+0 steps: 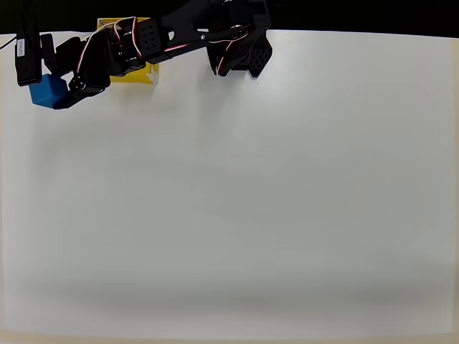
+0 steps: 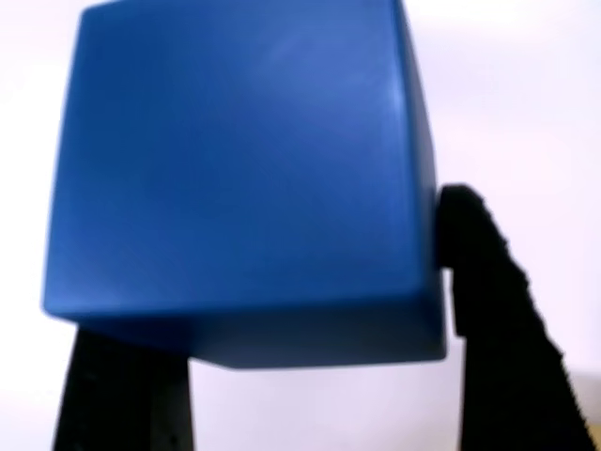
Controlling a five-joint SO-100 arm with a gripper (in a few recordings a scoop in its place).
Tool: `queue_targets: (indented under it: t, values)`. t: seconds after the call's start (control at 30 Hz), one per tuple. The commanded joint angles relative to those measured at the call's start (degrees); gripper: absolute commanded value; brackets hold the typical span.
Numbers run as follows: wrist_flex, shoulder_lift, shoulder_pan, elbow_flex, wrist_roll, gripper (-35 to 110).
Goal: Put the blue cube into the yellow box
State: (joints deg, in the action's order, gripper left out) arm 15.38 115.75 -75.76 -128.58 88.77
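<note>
The blue cube sits between the black fingers of my gripper near the table's back left corner in the overhead view. In the wrist view the blue cube looms large, and my gripper is shut on it, with one finger pressed to its right face and the other below its left side. The yellow box stands to the right of the cube at the back edge, mostly covered by the arm. The cube hangs above the table.
The black arm with red and white wires stretches along the back edge from its base. The white table spreads wide and bare in front of it.
</note>
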Motion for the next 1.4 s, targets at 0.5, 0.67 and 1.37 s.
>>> queue_targets:
  t: [0.5, 0.67, 1.37]
  values:
    - [16.5, 25.1, -14.1, -10.9, 3.3, 17]
    - [21.4, 28.5, -16.7, -11.3, 3.3, 17]
    - [26.6, 44.8, -19.1, -27.9, 4.7, 16]
